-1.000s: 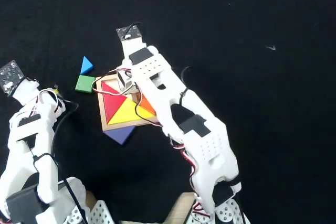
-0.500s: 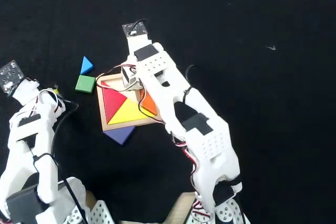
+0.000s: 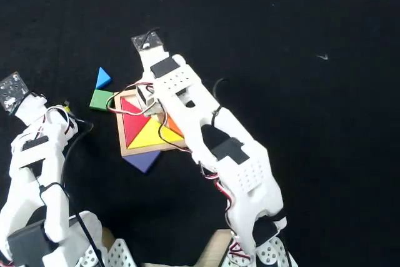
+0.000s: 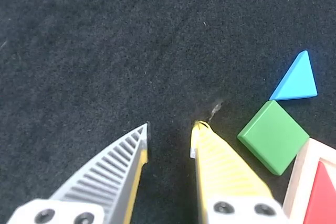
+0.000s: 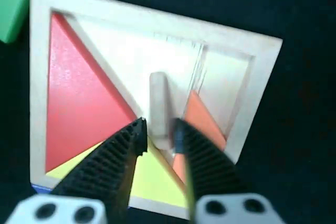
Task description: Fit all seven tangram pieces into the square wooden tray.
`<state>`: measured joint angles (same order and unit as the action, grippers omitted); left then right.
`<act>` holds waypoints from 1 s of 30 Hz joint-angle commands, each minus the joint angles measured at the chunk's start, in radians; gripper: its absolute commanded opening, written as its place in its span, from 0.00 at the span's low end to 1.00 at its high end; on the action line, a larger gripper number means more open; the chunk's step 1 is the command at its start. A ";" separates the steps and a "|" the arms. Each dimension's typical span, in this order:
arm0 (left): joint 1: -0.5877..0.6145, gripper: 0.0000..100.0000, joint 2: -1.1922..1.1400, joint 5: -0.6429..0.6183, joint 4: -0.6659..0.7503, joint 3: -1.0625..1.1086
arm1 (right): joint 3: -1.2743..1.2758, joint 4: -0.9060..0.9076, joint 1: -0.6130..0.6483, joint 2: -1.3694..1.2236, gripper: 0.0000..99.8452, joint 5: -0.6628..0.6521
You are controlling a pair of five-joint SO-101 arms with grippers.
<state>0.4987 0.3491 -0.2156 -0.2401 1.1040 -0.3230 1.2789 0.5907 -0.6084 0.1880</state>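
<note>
The square wooden tray (image 3: 125, 149) lies left of centre on the black cloth and holds a red triangle (image 3: 132, 123), a yellow triangle (image 3: 150, 134) and an orange piece (image 3: 176, 126). My right gripper (image 5: 157, 127) hangs over the tray (image 5: 157, 22), opening around a pale wooden piece (image 5: 159, 103) that stands on edge between the red triangle (image 5: 79, 103) and the orange piece (image 5: 205, 116). A purple piece (image 3: 142, 161) lies just outside the tray's near edge. The green square (image 4: 273, 136) and blue triangle (image 4: 297, 80) lie on the cloth close beside my open left gripper (image 4: 170, 127).
The right arm (image 3: 212, 148) stretches from the near table edge over the tray's right side. The left arm (image 3: 31, 154) stands at the near left. Bare black cloth spreads to the right and the back.
The right arm's wrist swung slightly right and back over the tray, then returned to the left. The left arm and the loose pieces stayed put.
</note>
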 commanded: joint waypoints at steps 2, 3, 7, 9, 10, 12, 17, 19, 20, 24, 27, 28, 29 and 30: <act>-0.012 0.14 0.014 0.006 0.020 -0.013 | -0.061 0.011 0.023 0.010 0.18 -0.009; -0.012 0.14 0.014 0.006 0.020 -0.013 | -0.061 0.011 0.021 0.010 0.18 -0.009; -0.012 0.14 0.014 0.006 0.020 -0.013 | -0.061 0.011 0.018 0.012 0.18 -0.011; -0.012 0.14 0.014 0.006 0.020 -0.013 | -0.061 0.012 0.021 0.012 0.17 -0.011; -0.012 0.14 0.014 0.006 0.020 -0.013 | -0.061 0.014 0.025 0.012 0.15 -0.011; -0.012 0.14 0.014 0.006 0.020 -0.013 | -0.062 0.026 0.035 0.013 0.13 -0.011; -0.012 0.14 0.014 0.006 0.020 -0.013 | -0.108 0.077 0.094 0.012 0.12 -0.011; -0.012 0.14 0.014 0.006 0.020 -0.013 | -0.111 0.077 0.104 0.012 0.12 -0.011; -0.012 0.14 0.014 0.006 0.020 -0.013 | -0.113 0.077 0.107 0.012 0.12 -0.011; -0.012 0.14 0.014 0.006 0.020 -0.013 | -0.113 0.077 0.107 0.012 0.12 -0.011; -0.012 0.14 0.014 0.006 0.020 -0.013 | -0.114 0.071 0.107 0.012 0.12 -0.011; -0.012 0.14 0.014 0.006 0.020 -0.013 | -0.119 0.064 0.107 0.012 0.12 -0.012; -0.012 0.14 0.014 0.006 0.020 -0.013 | -0.130 0.055 0.107 0.008 0.12 -0.017; -0.012 0.14 0.014 0.006 0.021 -0.013 | -0.137 0.046 0.107 0.005 0.12 -0.038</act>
<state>0.4987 0.3491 -0.2156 -0.2401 1.1040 -0.3782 1.3495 0.6828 -0.6084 0.1880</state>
